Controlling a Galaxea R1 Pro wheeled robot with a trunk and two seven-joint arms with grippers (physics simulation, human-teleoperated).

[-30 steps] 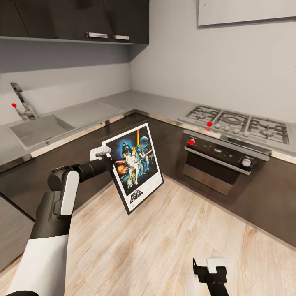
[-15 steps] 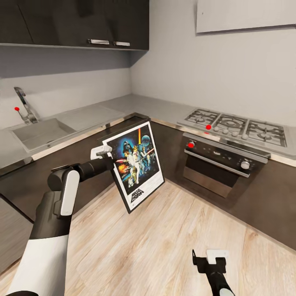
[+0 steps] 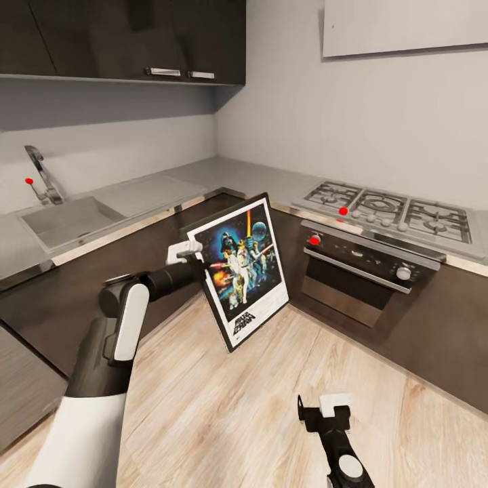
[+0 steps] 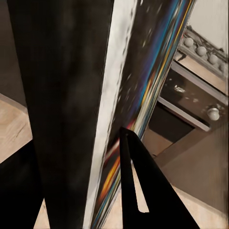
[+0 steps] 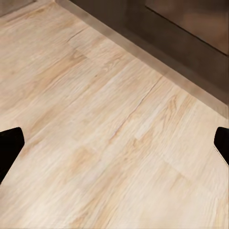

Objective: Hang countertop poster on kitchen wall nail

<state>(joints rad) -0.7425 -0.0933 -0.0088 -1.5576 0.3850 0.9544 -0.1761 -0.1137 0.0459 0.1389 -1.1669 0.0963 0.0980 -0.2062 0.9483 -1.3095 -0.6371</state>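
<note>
Closest, the right gripper hangs low over the pale wooden plank floor. Its two dark fingers are spread wide apart with nothing between them. A bit further, the left gripper is squeezed tight on the side edge of the poster. The poster is flat and thin, with a black frame and white border, held up in the air and tilted. Behind it runs the smooth, shiny grey kitchen countertop over dark cabinets, with a sink, a stove and plain grey walls.
</note>
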